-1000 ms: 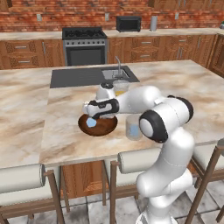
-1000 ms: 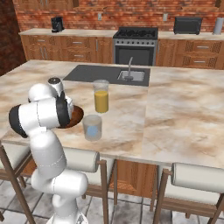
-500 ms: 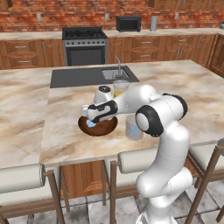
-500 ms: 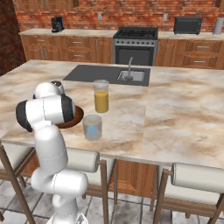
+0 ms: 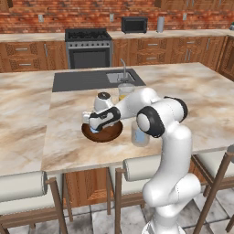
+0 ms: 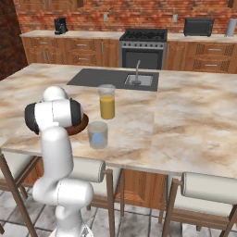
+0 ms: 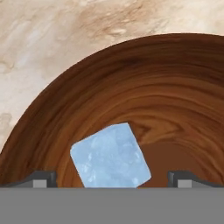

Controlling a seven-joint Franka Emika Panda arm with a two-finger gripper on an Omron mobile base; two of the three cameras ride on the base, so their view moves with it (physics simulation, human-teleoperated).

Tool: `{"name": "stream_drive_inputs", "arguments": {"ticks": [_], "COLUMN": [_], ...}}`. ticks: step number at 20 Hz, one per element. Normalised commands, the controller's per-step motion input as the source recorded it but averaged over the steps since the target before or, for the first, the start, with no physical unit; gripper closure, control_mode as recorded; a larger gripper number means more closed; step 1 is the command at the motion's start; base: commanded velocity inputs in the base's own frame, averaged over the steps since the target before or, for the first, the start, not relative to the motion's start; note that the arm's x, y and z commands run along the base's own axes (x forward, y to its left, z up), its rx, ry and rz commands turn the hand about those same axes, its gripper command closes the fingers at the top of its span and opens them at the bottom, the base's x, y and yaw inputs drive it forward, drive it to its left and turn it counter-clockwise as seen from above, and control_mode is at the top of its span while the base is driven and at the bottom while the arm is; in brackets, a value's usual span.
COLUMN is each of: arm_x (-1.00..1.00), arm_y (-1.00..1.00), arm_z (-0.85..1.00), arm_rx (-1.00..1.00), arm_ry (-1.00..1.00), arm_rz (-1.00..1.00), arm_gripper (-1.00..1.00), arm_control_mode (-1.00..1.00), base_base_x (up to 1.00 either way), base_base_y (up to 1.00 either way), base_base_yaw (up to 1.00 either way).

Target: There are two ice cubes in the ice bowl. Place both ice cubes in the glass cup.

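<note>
One ice cube (image 7: 110, 156) in the ice bowl (image 7: 175, 105) between the spread claw (image 7: 111, 178), another (image 6: 97, 137) in the glass cup (image 6: 97, 134).

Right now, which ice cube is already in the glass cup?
The ice cube inside the glass cup near the counter edge; the other cube lies in the wooden ice bowl, between the open claw's fingertips.

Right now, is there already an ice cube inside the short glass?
Yes, a pale blue ice cube sits at the bottom of the short glass by the juice.
</note>
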Motion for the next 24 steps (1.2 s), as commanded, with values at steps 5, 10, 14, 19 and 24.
{"name": "stream_drive_inputs", "arguments": {"ticks": [5,10,14,19,24], "arm_x": [0.05,0.00,-0.09,-0.46,-0.65], "arm_y": [0.00,0.00,-0.02,-0.45,-0.94], "arm_z": [-0.14,-0.04,0.05,0.86,0.95], "arm_rx": [-0.03,-0.01,0.00,0.00,0.00], "arm_ry": [0.01,0.05,-0.03,-0.07,0.00], "arm_rz": [0.00,0.00,0.00,-0.14,-0.20], "arm_gripper": [-1.00,1.00,1.00,1.00,1.00], "arm_control_mode": [-1.00,-1.00,-1.00,-1.00,-1.00], "base_base_x": [0.00,0.00,0.00,0.00,0.00], "base_base_y": [0.00,0.00,0.00,0.00,0.00], "base_base_yaw": [0.00,0.00,0.00,0.00,0.00]}}
